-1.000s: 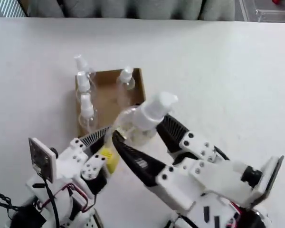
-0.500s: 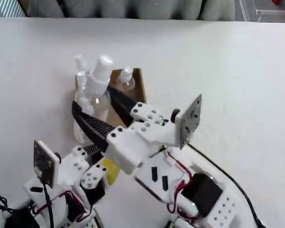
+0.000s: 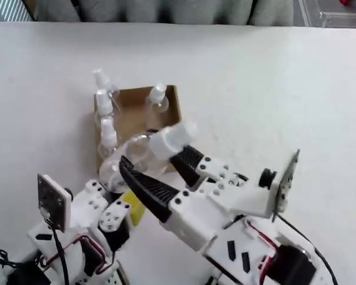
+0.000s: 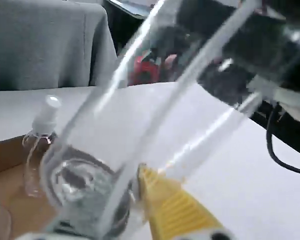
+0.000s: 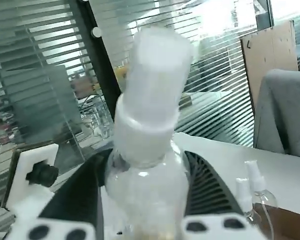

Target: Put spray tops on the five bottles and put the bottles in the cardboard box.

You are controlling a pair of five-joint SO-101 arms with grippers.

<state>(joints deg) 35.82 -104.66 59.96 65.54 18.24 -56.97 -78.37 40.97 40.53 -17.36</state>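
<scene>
**A:** Where is the fifth bottle [image 3: 136, 153] sitting right now?

**B:** It is not sitting. It is hanging tilted over the near edge of the cardboard box [image 3: 133, 117], with its spray top [image 3: 171, 138] on and pointing toward the right edge of the table [image 3: 273, 89]. The right end effector [image 3: 148, 161] is clamping its body, one black finger on each side.

**A:** And the others?

**B:** The box is lying on the table's left half. A row of three bottles [image 3: 105, 105] is standing along its left wall and a single bottle [image 3: 158, 100] in its far right corner, all wearing tops. I cannot tell whether the farthest of the row is standing inside the wall or just beyond it.

**A:** What is the left end effector [image 3: 126, 199] doing?

**B:** It is waiting low by the box's near edge, with its yellow finger [image 4: 175, 210] near the bottle's base. I cannot tell whether it is parted or closed.

**A:** So what is remaining?

**B:** I am judging the capping done. Only lowering and releasing this last bottle into the box is left.
</scene>
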